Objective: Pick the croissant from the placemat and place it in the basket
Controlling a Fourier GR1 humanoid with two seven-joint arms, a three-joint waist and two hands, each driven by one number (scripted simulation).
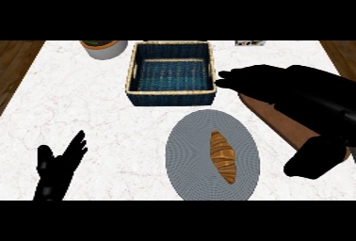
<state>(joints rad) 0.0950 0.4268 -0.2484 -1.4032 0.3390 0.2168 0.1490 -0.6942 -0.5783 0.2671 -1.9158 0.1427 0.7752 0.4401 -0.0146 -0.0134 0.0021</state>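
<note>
The croissant lies on the grey round placemat, a touch right of the mat's middle; its long axis runs near enough twelve to six, top end tipped slightly toward eleven; nothing is touching it. The right hand hangs up at about one o'clock from the pastry, just beside the basket's right wall and over the far end of a wooden board; its fingers stretch out toward nine, fairly straight and close together, holding nothing, though dark on dark makes the thumb hard to read. The left hand rests open at the lower left, fingers up and spread, well apart from the mat at its nine o'clock side. So the right hand is the nearer by my reckoning, and the croissant sits at roughly six o'clock from its fingers; to take it across its narrow width the hand would need to draw back toward six and come down. The blue basket waits at twelve o'clock from the mat, near its rim; a pot stands at the basket's left.
</note>
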